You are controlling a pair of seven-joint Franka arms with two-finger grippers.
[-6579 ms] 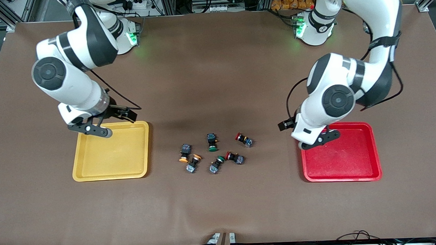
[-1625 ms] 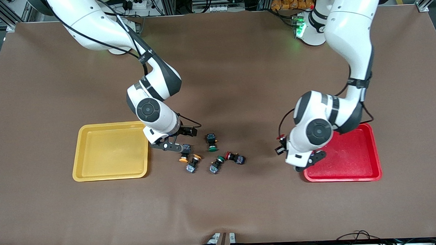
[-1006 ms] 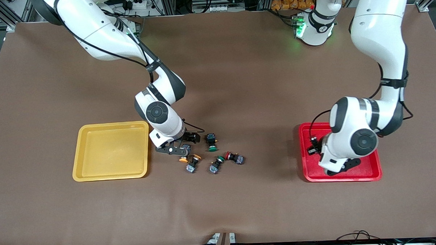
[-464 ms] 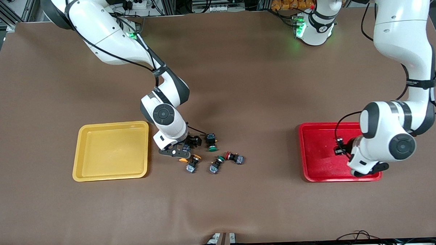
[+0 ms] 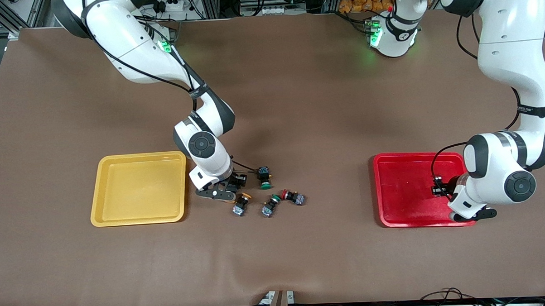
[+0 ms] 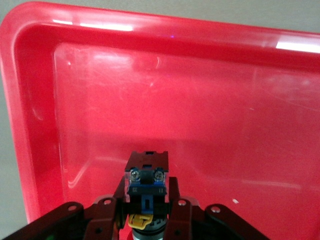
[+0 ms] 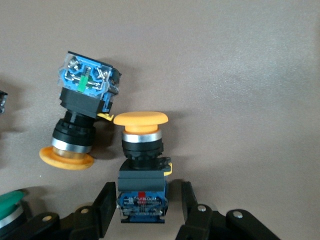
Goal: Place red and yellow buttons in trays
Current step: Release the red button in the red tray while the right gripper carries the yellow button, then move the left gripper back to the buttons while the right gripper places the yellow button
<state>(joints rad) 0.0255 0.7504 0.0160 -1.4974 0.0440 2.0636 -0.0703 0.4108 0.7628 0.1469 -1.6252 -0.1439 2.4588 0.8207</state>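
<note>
Yellow-capped button (image 7: 142, 165) lies lengthwise between right gripper (image 7: 145, 212) fingers, cap pointing outward.

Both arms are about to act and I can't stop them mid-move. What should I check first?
1. Left tool shut on held button: ok.
2. Held button over red tray: ok.
3. Held button's cap colour matches the tray: ok, both red.
4. Right tool straddles yellow button at its base: ok.
5. Right tool clamped: not ok, a gap shows on one side.
6. Second yellow button apart from the right tool: ok.
</note>
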